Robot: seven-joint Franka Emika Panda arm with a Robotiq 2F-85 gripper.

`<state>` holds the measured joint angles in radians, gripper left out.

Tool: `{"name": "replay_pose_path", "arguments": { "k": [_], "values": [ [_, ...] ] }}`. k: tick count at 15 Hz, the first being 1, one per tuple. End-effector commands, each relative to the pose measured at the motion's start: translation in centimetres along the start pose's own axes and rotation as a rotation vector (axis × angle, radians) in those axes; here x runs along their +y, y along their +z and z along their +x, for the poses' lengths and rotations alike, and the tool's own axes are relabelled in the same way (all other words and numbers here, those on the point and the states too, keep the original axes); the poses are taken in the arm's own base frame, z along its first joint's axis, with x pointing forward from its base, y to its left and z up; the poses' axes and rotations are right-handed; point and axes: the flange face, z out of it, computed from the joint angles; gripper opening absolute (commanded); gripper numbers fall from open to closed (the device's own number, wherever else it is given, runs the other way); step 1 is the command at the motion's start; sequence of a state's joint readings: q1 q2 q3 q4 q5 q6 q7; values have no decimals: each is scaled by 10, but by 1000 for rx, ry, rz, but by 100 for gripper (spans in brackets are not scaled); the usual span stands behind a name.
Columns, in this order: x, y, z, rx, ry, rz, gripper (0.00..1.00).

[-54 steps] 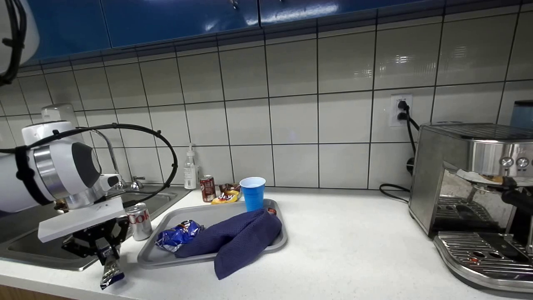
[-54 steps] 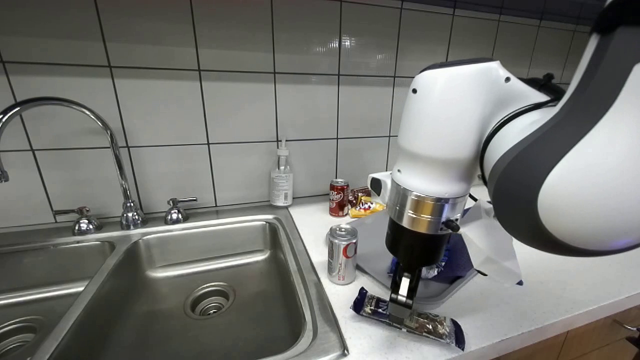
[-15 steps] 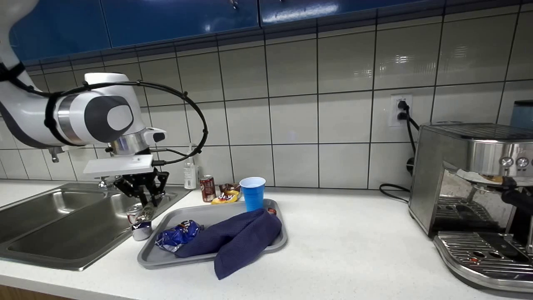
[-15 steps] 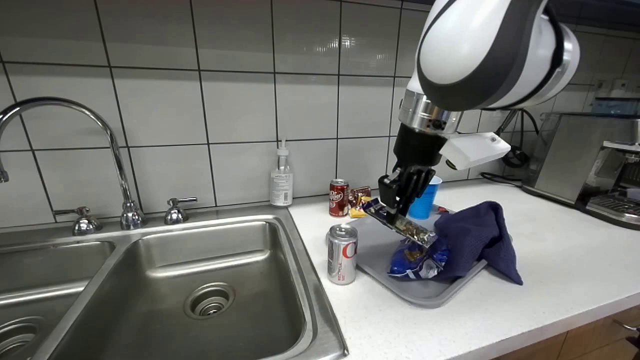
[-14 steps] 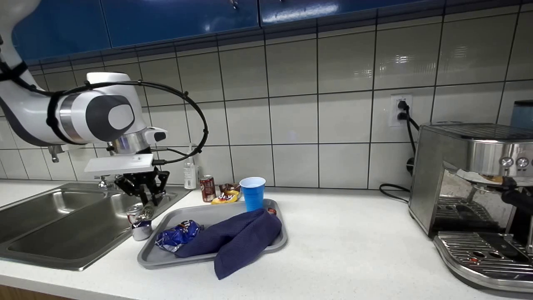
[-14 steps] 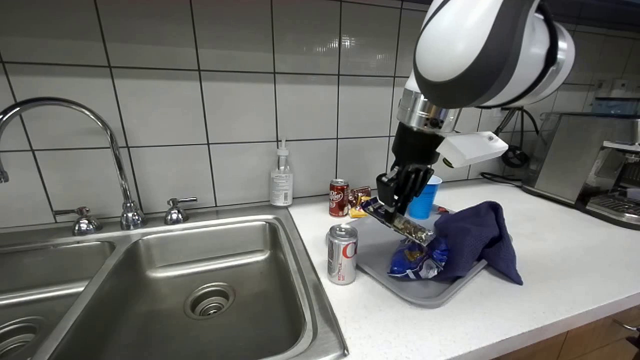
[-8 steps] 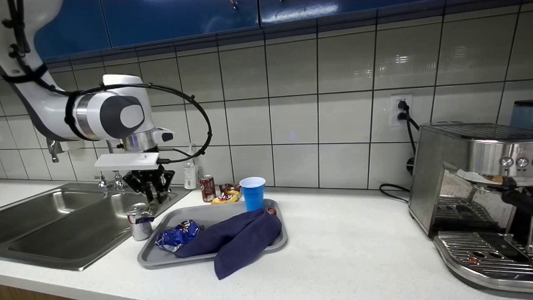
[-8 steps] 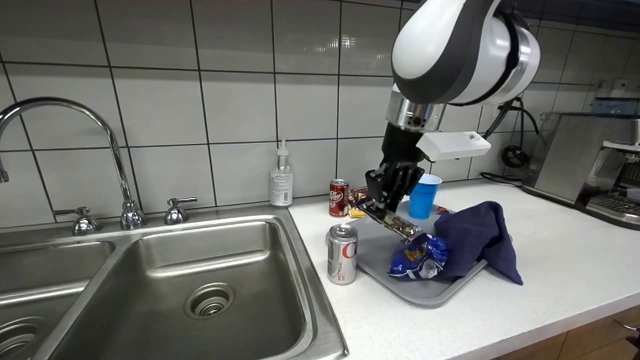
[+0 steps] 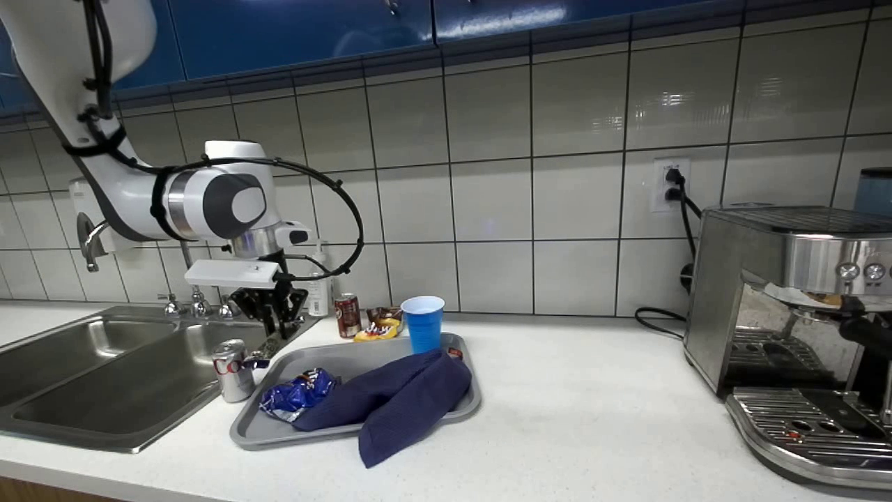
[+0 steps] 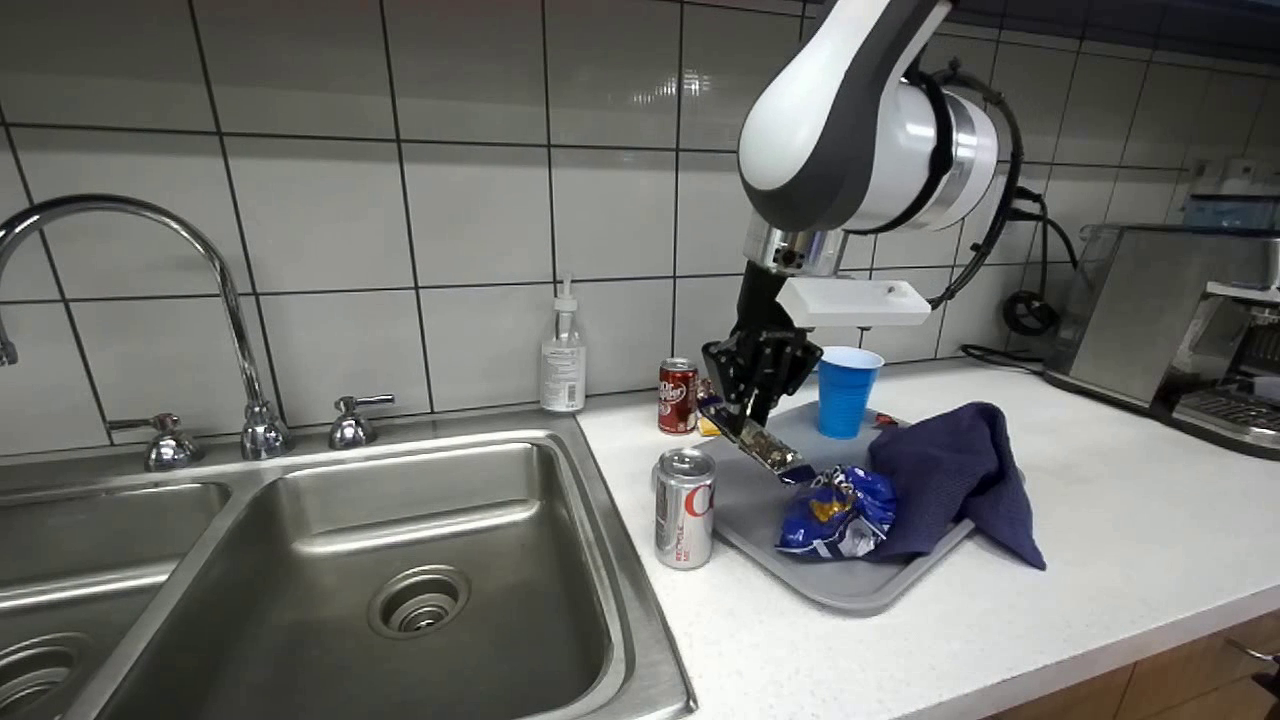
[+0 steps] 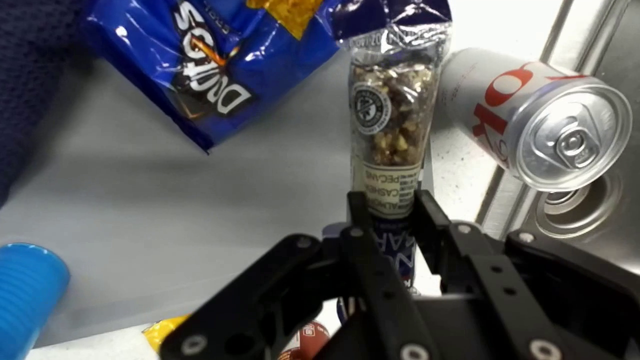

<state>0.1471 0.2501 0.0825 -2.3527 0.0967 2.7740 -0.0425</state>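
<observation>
The hand [image 11: 390, 205] is pinching a wrapped nut bar [image 11: 392, 120], raised over the sink-side rim of the grey tray [image 11: 200, 200], which lies on the tabletop [image 10: 760, 650] near the sink [image 10: 300, 600]. The wrist view alone makes the wrapper's "CASHEW" and "PECANS" print legible. In an exterior view a gap separates the bar from the silver can [image 10: 685, 520] — the wrist view shows the two side by side. Only the exterior views take in the coffee machine [image 9: 756, 254], on the tabletop well away from the sink. Against the earliest frame, hand and bar stand higher and nearer the tabletop's back edge. The can, the blue chip bag [image 11: 215, 75], the dark blue cloth [image 10: 945, 485] and the blue cup [image 10: 845, 400] are unmoved.
</observation>
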Motion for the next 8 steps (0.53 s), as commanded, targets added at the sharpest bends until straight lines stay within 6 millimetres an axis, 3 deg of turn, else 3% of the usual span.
{"name": "replay_pose_path", "arguments": {
  "k": [1, 8],
  "values": [
    [1, 11, 22, -15, 81, 11, 7],
    [13, 33, 48, -6, 218, 2, 7]
  ]
}}
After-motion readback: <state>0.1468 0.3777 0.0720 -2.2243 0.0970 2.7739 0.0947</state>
